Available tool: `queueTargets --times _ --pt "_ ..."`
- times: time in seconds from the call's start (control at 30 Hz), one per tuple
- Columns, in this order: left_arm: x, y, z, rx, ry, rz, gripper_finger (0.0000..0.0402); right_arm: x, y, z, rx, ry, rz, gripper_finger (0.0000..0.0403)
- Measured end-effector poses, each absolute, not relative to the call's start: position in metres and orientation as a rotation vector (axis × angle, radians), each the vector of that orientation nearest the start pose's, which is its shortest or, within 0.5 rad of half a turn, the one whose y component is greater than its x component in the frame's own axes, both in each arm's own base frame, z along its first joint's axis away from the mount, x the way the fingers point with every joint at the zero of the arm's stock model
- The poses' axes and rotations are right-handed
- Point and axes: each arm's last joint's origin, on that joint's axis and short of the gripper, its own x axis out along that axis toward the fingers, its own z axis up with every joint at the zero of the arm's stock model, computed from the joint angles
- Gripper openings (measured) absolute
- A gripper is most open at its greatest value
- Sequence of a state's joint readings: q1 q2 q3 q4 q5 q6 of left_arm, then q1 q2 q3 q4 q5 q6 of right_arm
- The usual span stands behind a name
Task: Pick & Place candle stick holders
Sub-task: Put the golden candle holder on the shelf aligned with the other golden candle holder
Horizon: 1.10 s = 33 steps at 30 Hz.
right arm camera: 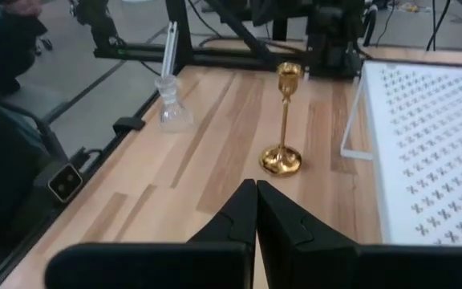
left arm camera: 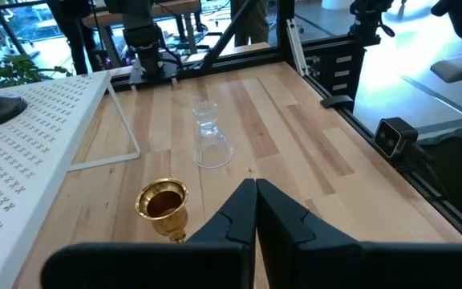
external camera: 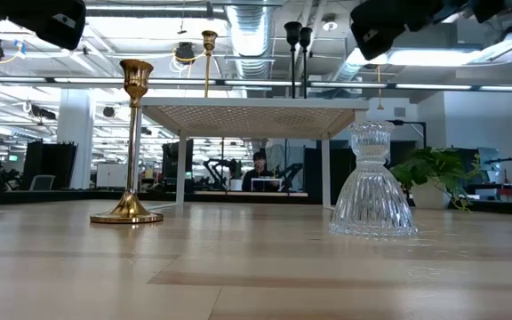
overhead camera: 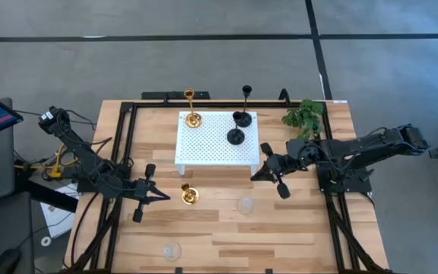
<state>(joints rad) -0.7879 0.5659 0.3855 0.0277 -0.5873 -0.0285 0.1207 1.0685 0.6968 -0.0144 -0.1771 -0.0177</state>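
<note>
A gold holder [overhead camera: 189,195] stands upright on its round base on the wooden table, in front of the white platform [overhead camera: 204,152]. My left gripper [overhead camera: 163,196] is shut and empty just left of it; the left wrist view shows the holder's cup [left arm camera: 164,202] beside my fingertips [left arm camera: 255,189]. My right gripper [overhead camera: 255,175] is shut and empty by the platform's near right corner, and its wrist view shows the same gold holder [right arm camera: 285,120]. Another gold holder [overhead camera: 193,118] and two black holders [overhead camera: 242,118] [overhead camera: 236,135] stand on the platform. Two clear glass holders [overhead camera: 245,205] [overhead camera: 172,250] stand on the table.
A green potted plant stands at the table's far right, beside the right arm. Black frame rails [overhead camera: 124,144] run along the table's left, far and right edges. A person sits in the room beyond the table [external camera: 258,169].
</note>
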Motion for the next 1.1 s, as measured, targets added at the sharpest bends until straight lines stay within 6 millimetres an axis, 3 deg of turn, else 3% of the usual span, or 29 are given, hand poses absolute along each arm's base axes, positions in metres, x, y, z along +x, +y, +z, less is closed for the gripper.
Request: queueTargets --times 0.33,0.7,1.1 --pt "0.109 -0.089 0.245 0.081 0.132 -0.25 0.0007 0.234 0.031 0.266 -0.022 0.367 0.214 0.0" --pt "0.123 -0.096 0.227 0.185 0.254 -0.226 0.0004 0.234 0.031 0.266 -0.041 0.365 0.202 0.0" --pt "0.143 -0.11 0.206 -0.029 0.351 -0.114 0.0004 0.234 0.031 0.266 -0.041 0.365 0.204 0.0"
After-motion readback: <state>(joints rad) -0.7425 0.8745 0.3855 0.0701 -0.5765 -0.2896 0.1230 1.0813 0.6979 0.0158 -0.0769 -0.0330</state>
